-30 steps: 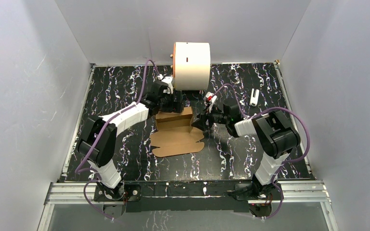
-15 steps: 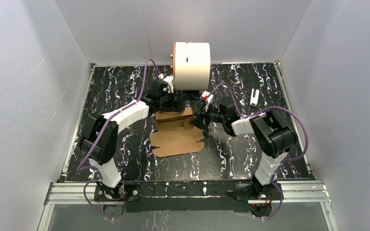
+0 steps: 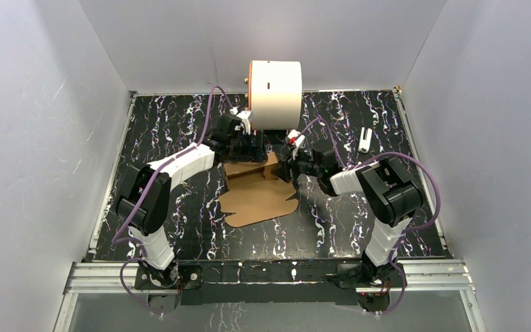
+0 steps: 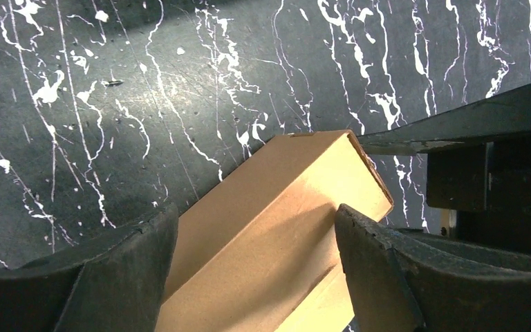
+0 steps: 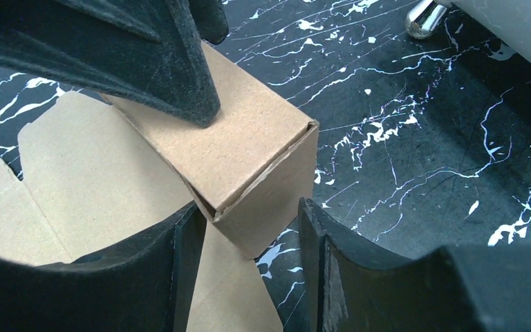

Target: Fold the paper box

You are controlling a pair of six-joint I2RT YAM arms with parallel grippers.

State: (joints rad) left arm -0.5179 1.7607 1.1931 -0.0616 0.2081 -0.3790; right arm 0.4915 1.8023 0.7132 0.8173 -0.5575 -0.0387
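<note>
Top external view, near to far: the paper box [image 3: 259, 197], matte brown die-cut cardboard, lies on the glossy black, white-veined bench [image 3: 325, 225] with its rounded-tab flaps flat and its far end raised into a crisp rectangular sleeve, near a smooth white cylinder [image 3: 275, 93]. The right end effector [image 5: 247, 207] stands part open about the sleeve's corner without visibly pinching it, and the left end effector [image 4: 256, 221] straddles the sleeve widely, though whether it grips cannot be told. Likely hazards: a squeeze across the corner may crush the thin board, and the springy scored panels may reopen or skate on the slick bench.
</note>
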